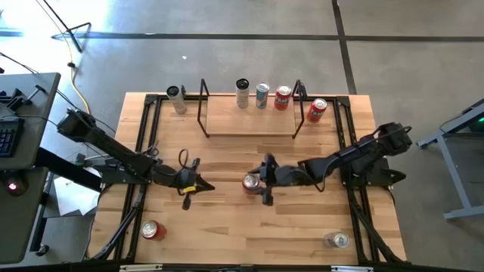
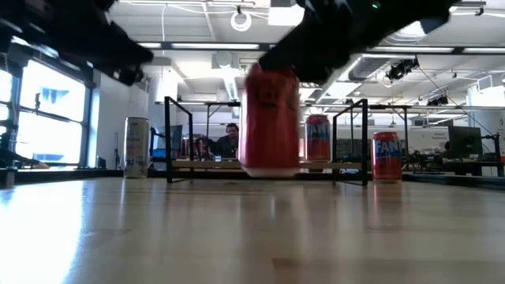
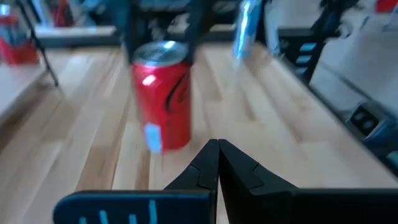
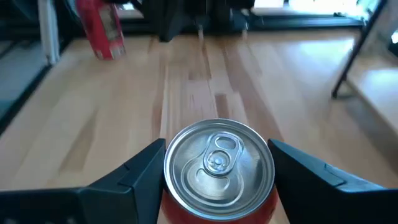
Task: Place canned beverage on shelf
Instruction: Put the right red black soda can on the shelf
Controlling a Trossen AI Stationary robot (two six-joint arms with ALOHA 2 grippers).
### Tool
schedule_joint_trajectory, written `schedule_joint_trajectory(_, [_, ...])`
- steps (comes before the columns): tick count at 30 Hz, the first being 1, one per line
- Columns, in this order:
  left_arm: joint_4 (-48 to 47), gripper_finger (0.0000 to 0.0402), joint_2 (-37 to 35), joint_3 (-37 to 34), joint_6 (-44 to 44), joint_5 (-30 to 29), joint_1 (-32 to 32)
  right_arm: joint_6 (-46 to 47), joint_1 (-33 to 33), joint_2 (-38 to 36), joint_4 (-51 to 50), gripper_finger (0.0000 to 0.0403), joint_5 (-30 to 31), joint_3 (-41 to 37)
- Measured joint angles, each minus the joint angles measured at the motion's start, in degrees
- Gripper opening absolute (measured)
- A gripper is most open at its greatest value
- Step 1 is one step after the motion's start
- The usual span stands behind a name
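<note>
- Clearly, the right gripper held the red can above mid-table, one finger against each flank.
- Squeezing the can squarely and carrying it straight should keep it upright.
- The left gripper waited nearby, pressed together.
- The high view showed the shelf beyond, three cans behind it.

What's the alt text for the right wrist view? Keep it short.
A red can with a silver pull-tab top is held above the wooden table, between the right gripper's two dark fingers. Another red can stands farther off.
</note>
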Motion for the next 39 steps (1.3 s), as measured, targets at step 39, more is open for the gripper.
schedule_joint_trajectory(39, [-10.8,0.0,-14.3,0.0,0.2,-7.3,-5.2,-27.3,-41.4,36.5,-33.6,0.0235,-37.8,63.0])
